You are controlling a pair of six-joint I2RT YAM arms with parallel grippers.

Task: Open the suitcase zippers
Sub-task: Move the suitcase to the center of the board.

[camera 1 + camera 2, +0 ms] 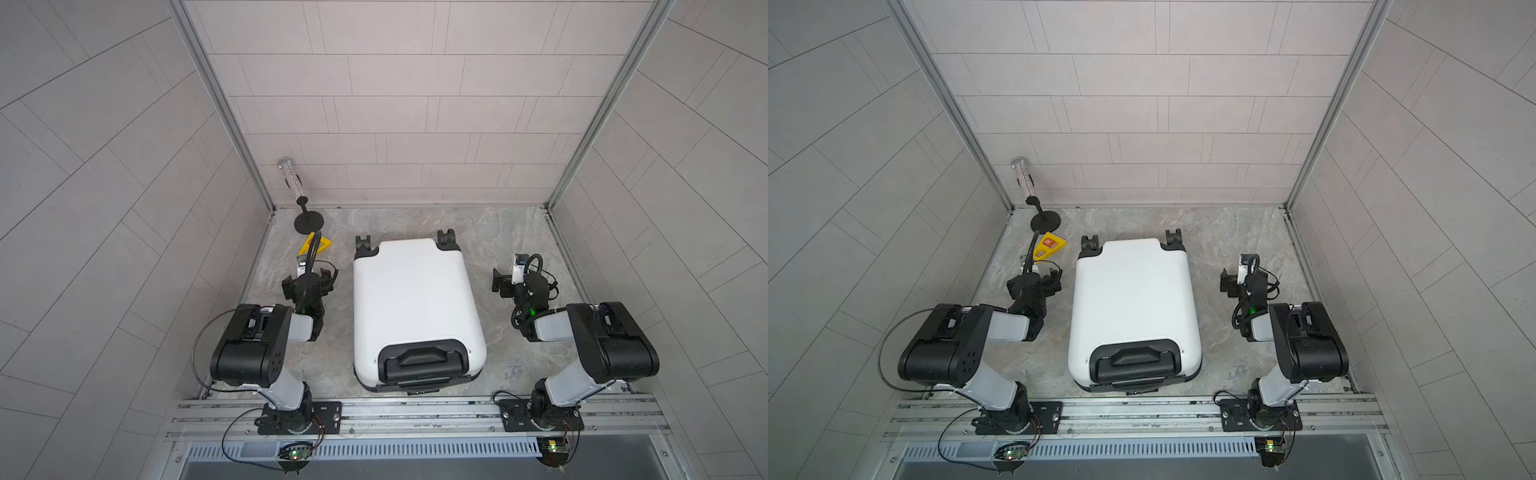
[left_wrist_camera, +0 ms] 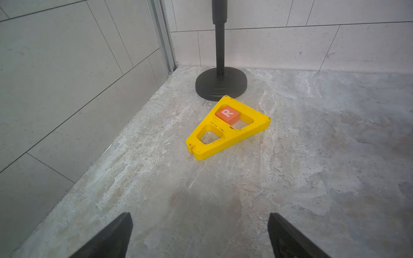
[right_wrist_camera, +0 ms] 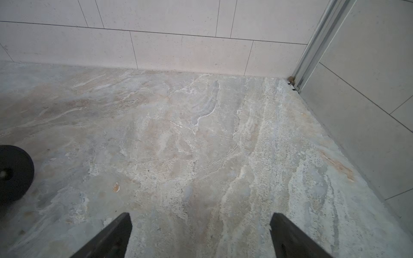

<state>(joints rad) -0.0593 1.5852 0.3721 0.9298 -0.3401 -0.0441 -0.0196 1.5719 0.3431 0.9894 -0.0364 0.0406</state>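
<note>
The suitcase (image 1: 415, 299) lies flat at the middle of the table (image 1: 511, 232), with its wheels (image 1: 446, 237) toward the far edge and its handle panel (image 1: 419, 361) toward the near edge. The left gripper (image 2: 199, 215) and right gripper (image 3: 200, 215) flank it without touching, jaws spread wide and empty, presumably readied for the rim zippers, whose pulls cannot be made out.

place: lab robot cell | cues: tiled panel walls (image 1: 395, 124), aluminium rail (image 1: 415, 409)
</note>
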